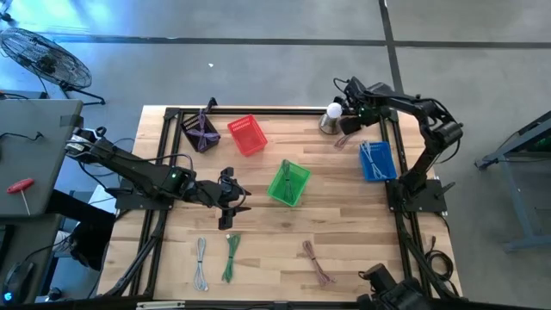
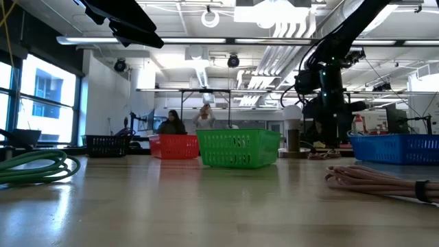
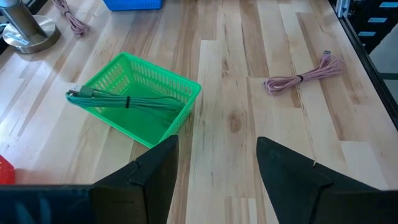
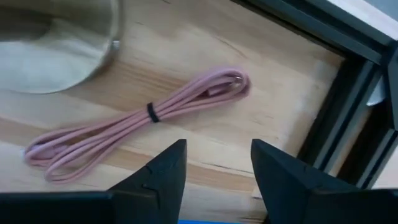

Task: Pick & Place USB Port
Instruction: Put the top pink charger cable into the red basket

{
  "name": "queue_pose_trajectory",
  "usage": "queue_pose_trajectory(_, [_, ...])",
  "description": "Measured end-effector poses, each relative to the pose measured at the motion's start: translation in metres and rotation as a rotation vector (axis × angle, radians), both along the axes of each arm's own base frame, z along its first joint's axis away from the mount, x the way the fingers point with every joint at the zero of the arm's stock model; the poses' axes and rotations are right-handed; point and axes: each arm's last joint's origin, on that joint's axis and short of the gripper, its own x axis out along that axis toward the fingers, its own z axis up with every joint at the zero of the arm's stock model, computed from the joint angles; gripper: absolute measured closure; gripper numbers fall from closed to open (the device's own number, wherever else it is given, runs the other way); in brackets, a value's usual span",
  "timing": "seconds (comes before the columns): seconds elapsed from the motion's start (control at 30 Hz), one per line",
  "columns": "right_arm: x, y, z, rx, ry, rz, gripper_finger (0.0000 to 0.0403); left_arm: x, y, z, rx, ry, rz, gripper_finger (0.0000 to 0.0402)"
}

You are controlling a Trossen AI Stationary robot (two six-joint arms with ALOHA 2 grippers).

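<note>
Hovering right tool [image 4: 214, 180]: fingers spread, above the surface's far right corner, holding nothing
Pink cable [image 4: 134, 121]: bundled, lying flat on the surface [image 4: 186, 43] beside the metal lamp base [image 4: 50, 46]
Left tool [image 3: 217, 171]: spread, near the green basket [image 3: 134, 99]

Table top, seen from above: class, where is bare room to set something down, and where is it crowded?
Free: bare wood between the green basket and the blue basket, and between the green cable and the near pink cable. Crowded: the far edge, around the black basket, the red basket and the lamp.
</note>
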Motion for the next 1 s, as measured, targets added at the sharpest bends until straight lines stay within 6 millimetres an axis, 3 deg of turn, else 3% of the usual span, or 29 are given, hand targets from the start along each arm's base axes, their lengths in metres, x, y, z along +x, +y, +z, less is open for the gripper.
queue_pose_trajectory(0.5, [-0.001,-0.009,0.000,-0.049,-0.046,-0.005,0.0233,0.000,0.000,0.000,-0.005,-0.001,0.002,0.0190])
queue_pose_trajectory(0.73, [-0.003,-0.013,-0.019,-0.001,-0.029,-0.024,0.0234,0.000,0.000,0.000,-0.007,-0.001,0.003,0.0190])
queue_pose_trajectory(1.0, [0.003,-0.017,-0.024,-0.030,-0.060,-0.020,0.0248,0.000,0.000,0.000,-0.006,0.000,0.003,0.0190])
